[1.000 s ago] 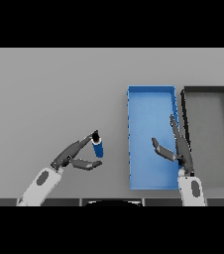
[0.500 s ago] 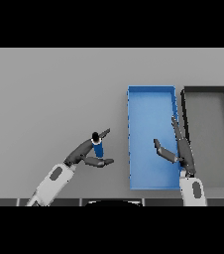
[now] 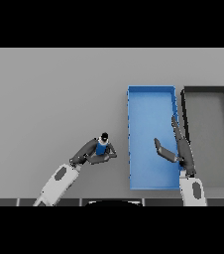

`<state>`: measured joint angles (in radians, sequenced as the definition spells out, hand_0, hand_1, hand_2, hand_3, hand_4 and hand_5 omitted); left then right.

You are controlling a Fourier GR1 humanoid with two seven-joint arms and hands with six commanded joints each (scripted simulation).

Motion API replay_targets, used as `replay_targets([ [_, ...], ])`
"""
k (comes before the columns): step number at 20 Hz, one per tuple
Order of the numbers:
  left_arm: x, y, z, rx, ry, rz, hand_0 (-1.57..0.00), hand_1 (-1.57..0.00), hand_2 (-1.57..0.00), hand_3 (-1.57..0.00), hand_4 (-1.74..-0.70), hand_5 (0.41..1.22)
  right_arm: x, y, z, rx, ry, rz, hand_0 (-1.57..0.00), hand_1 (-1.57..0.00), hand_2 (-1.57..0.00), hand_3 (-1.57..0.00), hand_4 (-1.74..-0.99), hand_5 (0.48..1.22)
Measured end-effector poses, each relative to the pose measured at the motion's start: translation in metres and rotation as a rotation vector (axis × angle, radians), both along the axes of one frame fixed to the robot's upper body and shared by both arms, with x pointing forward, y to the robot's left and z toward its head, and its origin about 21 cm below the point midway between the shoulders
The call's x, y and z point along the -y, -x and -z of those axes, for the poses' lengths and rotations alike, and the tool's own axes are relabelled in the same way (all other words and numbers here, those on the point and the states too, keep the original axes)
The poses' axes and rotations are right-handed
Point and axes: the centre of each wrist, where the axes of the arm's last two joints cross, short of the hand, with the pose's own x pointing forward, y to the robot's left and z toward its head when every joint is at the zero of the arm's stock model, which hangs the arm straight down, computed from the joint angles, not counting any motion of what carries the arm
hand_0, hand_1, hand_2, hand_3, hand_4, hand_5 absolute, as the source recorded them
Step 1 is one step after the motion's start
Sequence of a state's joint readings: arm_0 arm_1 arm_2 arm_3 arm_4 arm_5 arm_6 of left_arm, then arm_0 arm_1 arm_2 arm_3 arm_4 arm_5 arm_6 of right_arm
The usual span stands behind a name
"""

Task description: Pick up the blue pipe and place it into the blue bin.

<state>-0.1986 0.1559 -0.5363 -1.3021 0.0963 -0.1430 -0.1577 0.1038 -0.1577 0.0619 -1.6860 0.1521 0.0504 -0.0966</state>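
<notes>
The left robot hand is closed around the pipe: its fingers curl round the blue body from the left and below, with a thumb or finger tip showing just to the right of it. The left arm enters from the lower left and runs up and to the right toward the hand.

The pipe is a short blue piece with a dark upper end. Its long axis runs roughly toward the far side of the table, tilted slightly right, dark end farthest from the robot. Whether it stands upright or leans cannot be told from this view. It sits over bare table, to the left of the blue bin, near the bin's left wall but not touching it, level with the nearer half of the bin.

The right robot hand is spread, holding nothing. Its straight fingers point toward the far side along the bin's right wall, and the thumb angles up and to the left over the bin's blue floor. The right arm enters from the lower edge at the bin's near right corner.

A dark bin lies just beside the blue bin on its right, long sides parallel.
</notes>
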Motion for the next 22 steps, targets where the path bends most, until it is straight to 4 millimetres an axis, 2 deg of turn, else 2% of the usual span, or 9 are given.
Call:
replay_targets([
  [3,0.007,0.003,-0.005,0.050,-0.014,-0.003,-1.37,-1.40,-1.42,-1.42,-1.50,1.156,-0.001,-0.003,-0.004,0.001,-0.003,0.000,0.00,0.00,0.00,0.00,-1.221,0.638],
  [7,0.013,0.003,-0.014,0.123,0.044,-0.006,-1.49,-1.50,-1.51,-1.51,-1.47,1.194,0.000,-0.006,-0.001,-0.004,-0.016,0.004,0.00,0.00,0.00,0.00,-1.225,0.630],
  [11,0.025,-0.002,-0.042,0.197,0.113,0.003,-1.54,-1.54,-1.55,-1.55,-1.47,1.210,-0.001,-0.007,-0.003,0.007,-0.003,-0.003,0.00,0.00,0.00,0.00,-1.213,0.639],
  [12,0.020,-0.005,-0.049,0.210,0.123,0.007,-1.54,-1.55,-1.55,-1.55,-1.47,1.212,0.002,-0.005,-0.002,0.004,0.007,0.002,0.00,0.00,0.00,0.00,-1.204,0.640],
  [13,0.028,-0.004,-0.057,0.209,0.131,0.033,-1.55,-1.55,-1.56,-1.55,-1.47,1.214,0.001,-0.004,0.000,-0.004,0.017,0.007,0.00,0.00,0.00,0.00,-1.194,0.642],
  [16,0.034,-0.002,-0.076,0.250,0.143,0.083,-1.56,-1.56,-1.56,-1.56,-1.47,1.217,-0.002,-0.006,0.001,0.002,0.031,0.003,0.00,0.00,0.00,0.00,-1.170,0.644],
  [18,0.037,-0.003,-0.084,0.250,0.140,0.095,-1.56,-1.56,-1.57,-1.57,-1.47,1.219,0.004,-0.004,0.000,0.015,0.041,0.006,0.00,0.00,0.00,0.00,-1.158,0.643],
  [21,0.039,-0.002,-0.083,0.227,0.102,0.111,-1.57,-1.57,-1.57,-1.57,-1.47,1.220,0.004,-0.004,-0.002,0.019,0.037,0.009,0.00,0.00,0.00,0.00,-1.145,0.643],
  [22,0.040,-0.003,-0.083,0.227,0.098,0.103,-1.57,-1.57,-1.57,-1.57,-1.47,1.220,0.002,0.002,0.001,0.027,0.035,0.020,0.00,0.00,0.00,0.00,-1.141,0.643],
])
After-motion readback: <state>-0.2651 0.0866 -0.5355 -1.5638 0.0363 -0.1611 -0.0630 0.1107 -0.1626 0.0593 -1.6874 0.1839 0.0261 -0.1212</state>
